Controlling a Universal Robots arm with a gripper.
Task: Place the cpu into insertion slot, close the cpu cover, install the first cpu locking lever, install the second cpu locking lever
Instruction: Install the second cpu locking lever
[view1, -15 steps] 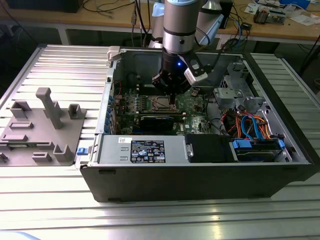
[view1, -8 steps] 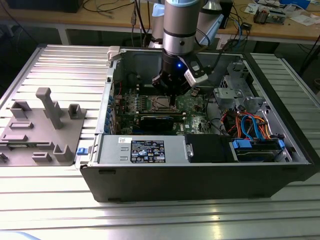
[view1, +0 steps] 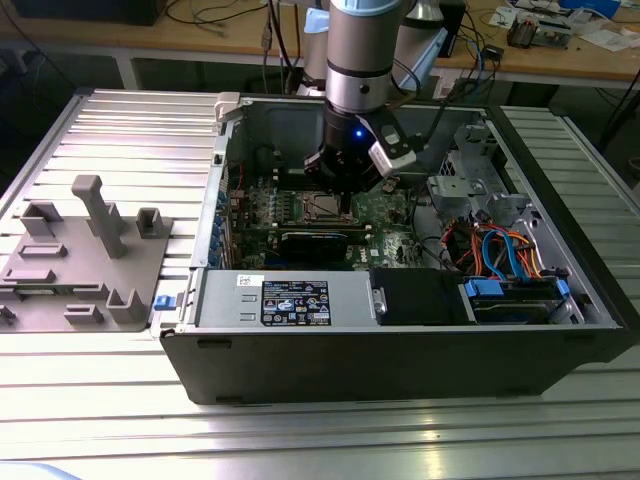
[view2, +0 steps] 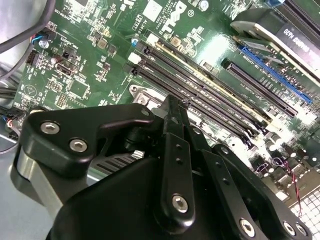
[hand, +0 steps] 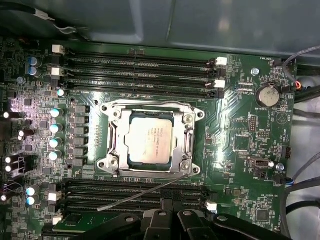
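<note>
So the arm is reaching down into the open computer case, and the gripper hangs right above the motherboard; in the second wrist view the black fingers look pressed together with nothing between them, tip near the memory slots. In the first wrist view the cpu already sits flat in the insertion slot, silver top facing up; the cpu cover is down around it, the chip showing through its window. One thin locking lever sticks out loose at an angle from the socket's corner, lying across the memory slots on the gripper's side; I can't tell how the other lever stands. Around the socket: rows of long black memory slots on both sides, a line of small silver-topped capacitors along one edge, a round coin battery off to the other. In the exterior view a long black card lies just in front of the socket; a bundle of orange and blue cables sits toward the exterior view's right; a grey plastic holder stands on the ribbed table well off to the exterior view's left.
</note>
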